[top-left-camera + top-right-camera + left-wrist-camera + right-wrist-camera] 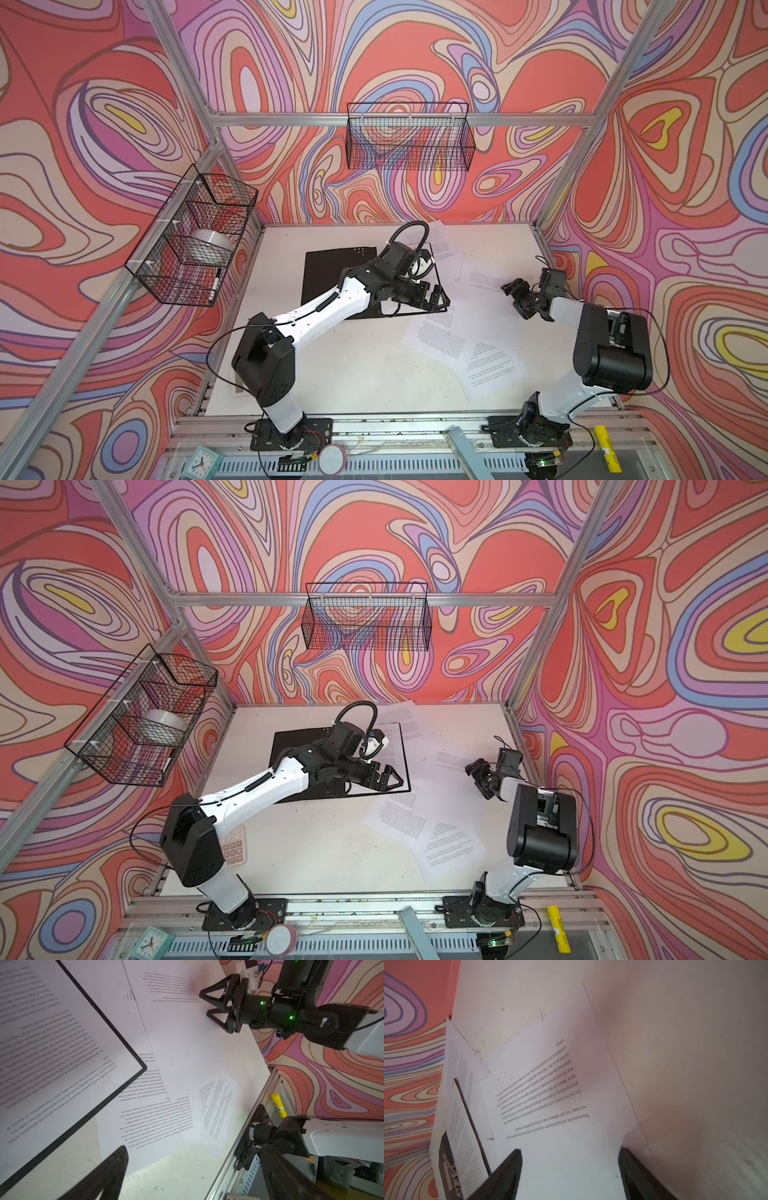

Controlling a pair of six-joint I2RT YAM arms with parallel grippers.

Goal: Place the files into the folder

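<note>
The folder (332,282) lies open on the table, black inside up, its metal clip (450,1169) showing in the right wrist view. One printed white sheet (52,1053) rests on the folder's right half, inside its black edge. Several more files lie loose to the right of it (436,336) (490,370) (486,278) (449,841). My left gripper (438,300) (392,780) (193,1178) hangs open over the folder's near right corner with nothing between its fingers. My right gripper (513,299) (478,779) (571,1167) is open just above a loose sheet (560,1084), holding nothing.
A wire basket (195,241) hangs on the left wall and another basket (409,137) on the back wall. A calculator (235,848) lies partly under the left arm. A yellow stick (606,449) and a small clock (198,461) sit beyond the front rail.
</note>
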